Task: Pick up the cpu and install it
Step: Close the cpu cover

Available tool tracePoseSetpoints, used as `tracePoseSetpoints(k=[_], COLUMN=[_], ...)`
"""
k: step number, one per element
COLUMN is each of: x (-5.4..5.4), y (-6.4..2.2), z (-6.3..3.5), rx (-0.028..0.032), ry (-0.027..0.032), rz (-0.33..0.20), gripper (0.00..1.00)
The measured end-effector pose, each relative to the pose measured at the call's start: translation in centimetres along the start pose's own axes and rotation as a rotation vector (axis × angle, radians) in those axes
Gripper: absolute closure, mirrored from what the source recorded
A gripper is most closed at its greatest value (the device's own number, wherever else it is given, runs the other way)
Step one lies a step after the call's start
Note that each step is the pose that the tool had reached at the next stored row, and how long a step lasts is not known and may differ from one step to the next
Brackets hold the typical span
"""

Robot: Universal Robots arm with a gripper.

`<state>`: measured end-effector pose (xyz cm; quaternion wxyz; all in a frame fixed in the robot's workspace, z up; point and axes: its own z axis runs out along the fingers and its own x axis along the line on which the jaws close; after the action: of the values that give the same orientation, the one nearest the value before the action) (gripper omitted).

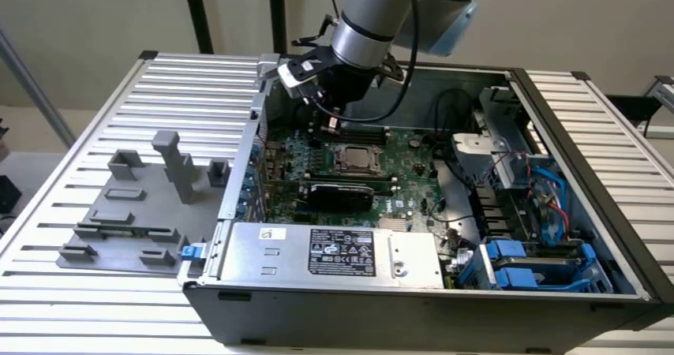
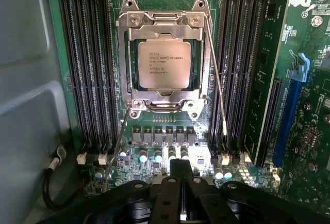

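Item: small flat square cpu (image 2: pixel 164 64), silver-grey metal top. Place: seated in the steel-framed motherboard socket (image 2: pixel 125 53). Your jaws: clenched, empty, poised above the board beside the socket. Cpu square; no long axis.

— Anything legible?
— White print on the green circuit board (image 2: pixel 309 46), far off to one side of the gripper (image 2: pixel 180 177), seems to read "COPYRIGHT" and "RIGHTS R".
— The silver-grey square cpu (image 2: pixel 164 64) straight ahead of the gripper?
— Dark printed lines, too small to read.
— The black-and-white label (image 1: pixel 342 254) on the silver metal power supply box (image 1: pixel 416 254)?
— Well away from the gripper; fine print, unreadable.
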<state>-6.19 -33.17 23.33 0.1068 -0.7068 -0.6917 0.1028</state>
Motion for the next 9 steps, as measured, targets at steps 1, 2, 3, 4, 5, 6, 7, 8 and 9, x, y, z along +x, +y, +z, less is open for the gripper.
tracePoseSetpoints(k=[1,2,3,4,5,6,7,8,9], x=[-0.01,-0.02,-0.05,-0.06,-0.05,-0.05,-0.06,-0.06,-0.06], y=[-0.11,-0.17,-0.18,-0.18,-0.18,-0.18,-0.19,-0.19,-0.19], z=[-0.07,-0.15,-0.18,-0.18,-0.18,-0.18,-0.18,-0.19,-0.19], rx=[0.0000,0.0002,0.0002,0.0001,0.0001,0.0001,0.0002,0.0002,0.0003], ry=[0.0038,0.0083,0.0122,0.0127,0.0131,0.0129,0.0129,0.0128,0.0128], rz=[0.000,0.000,0.000,0.000,0.000,0.000,0.000,0.000,0.000], gripper=[0.89,0.89,0.89,0.89,0.89,0.89,0.89,0.89,0.89])
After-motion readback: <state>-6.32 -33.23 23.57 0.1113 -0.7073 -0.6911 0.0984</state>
